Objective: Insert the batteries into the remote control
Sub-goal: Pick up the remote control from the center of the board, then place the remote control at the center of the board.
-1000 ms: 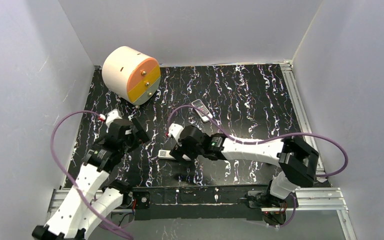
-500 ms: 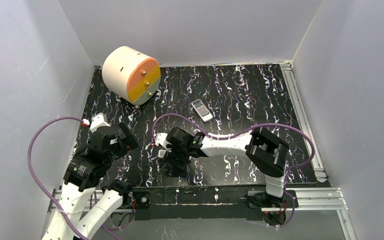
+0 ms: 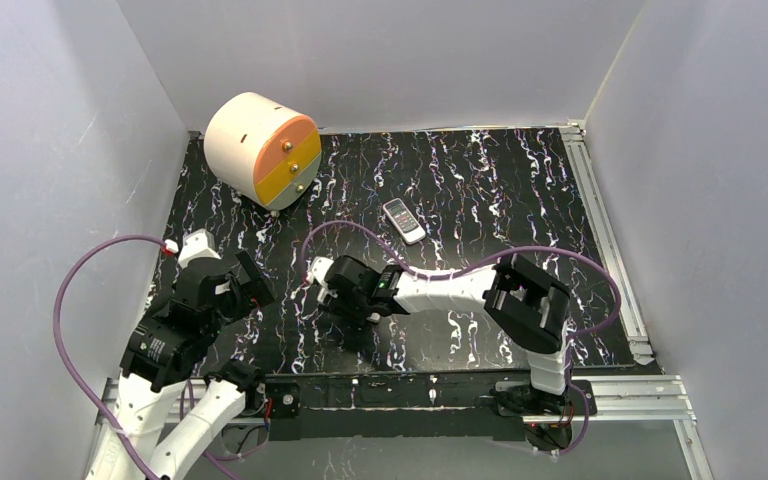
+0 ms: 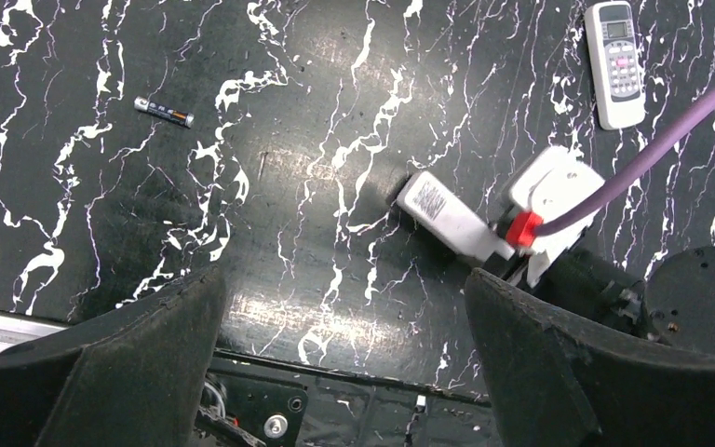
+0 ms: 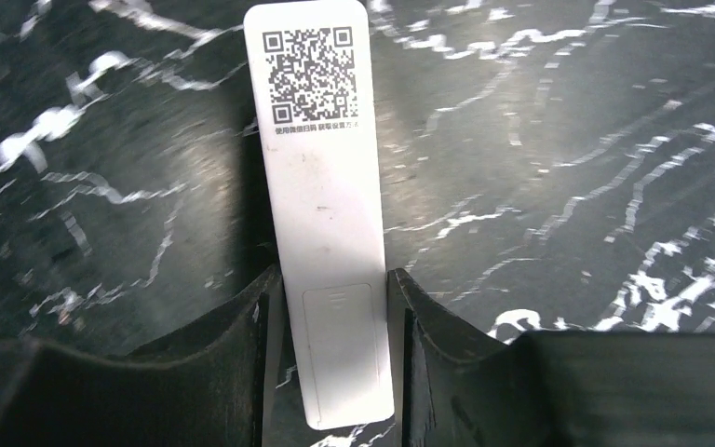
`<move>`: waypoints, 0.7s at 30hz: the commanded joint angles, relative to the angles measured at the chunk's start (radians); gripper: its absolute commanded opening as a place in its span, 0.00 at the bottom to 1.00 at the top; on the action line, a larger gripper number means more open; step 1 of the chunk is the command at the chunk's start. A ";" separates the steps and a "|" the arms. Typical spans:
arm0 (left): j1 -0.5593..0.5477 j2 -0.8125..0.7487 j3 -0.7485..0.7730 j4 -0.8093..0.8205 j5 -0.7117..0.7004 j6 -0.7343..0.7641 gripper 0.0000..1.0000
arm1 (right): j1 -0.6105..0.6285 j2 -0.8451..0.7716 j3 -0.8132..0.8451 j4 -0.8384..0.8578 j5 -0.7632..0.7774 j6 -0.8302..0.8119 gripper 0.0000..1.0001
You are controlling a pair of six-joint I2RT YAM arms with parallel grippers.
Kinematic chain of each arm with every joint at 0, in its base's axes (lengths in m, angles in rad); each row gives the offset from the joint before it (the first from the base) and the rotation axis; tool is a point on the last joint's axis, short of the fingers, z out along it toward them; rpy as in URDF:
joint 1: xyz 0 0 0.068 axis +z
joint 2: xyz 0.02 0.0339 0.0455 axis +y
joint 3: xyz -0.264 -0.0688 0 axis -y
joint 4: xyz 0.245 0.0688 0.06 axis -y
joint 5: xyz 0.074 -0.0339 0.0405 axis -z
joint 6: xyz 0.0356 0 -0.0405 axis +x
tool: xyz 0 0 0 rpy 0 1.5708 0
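At the near-centre of the black marbled mat (image 3: 480,170), right gripper (image 5: 335,284) is clamped on a white remote (image 5: 321,168), one finger on each long edge at the battery-cover end. Remote is back side up, with a QR sticker at the far end and the cover in place. Can't tell if it's resting on the mat or just off it

Left gripper (image 4: 343,279) sits over the mat's near-left area, fingers spread wide, nothing between them

Only one battery (image 4: 164,112) is visible, dark with an orange end. It lies flat on the mat, well apart from the held remote and from both grippers, off to the left in the left wrist view

A second remote (image 3: 403,220) lies buttons-up further back, untouched. A white drum (image 3: 260,148) with orange, yellow and pale-green fronts is in the back-left corner
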State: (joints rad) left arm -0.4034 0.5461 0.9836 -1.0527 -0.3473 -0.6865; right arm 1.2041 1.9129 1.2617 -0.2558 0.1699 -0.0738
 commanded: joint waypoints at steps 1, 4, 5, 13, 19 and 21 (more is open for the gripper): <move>0.001 0.013 0.049 -0.021 0.042 0.050 0.98 | -0.052 -0.031 -0.003 0.118 0.230 0.161 0.31; 0.001 0.029 0.053 -0.019 0.088 0.065 0.99 | -0.115 -0.020 0.002 0.123 0.317 0.307 0.30; 0.001 0.034 0.050 -0.016 0.095 0.068 0.98 | -0.126 -0.009 0.011 0.112 0.331 0.335 0.31; 0.000 0.054 0.065 0.010 0.149 0.071 0.98 | -0.158 0.126 0.122 0.022 0.316 0.394 0.35; 0.001 0.047 0.080 0.011 0.163 0.070 0.98 | -0.163 0.113 0.140 -0.016 0.330 0.446 0.68; 0.000 0.042 0.087 0.011 0.163 0.072 0.99 | -0.163 0.065 0.120 -0.003 0.318 0.448 0.76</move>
State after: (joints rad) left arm -0.4034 0.5968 1.0309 -1.0439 -0.1951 -0.6281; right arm 1.0428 2.0224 1.3766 -0.2626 0.4934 0.3222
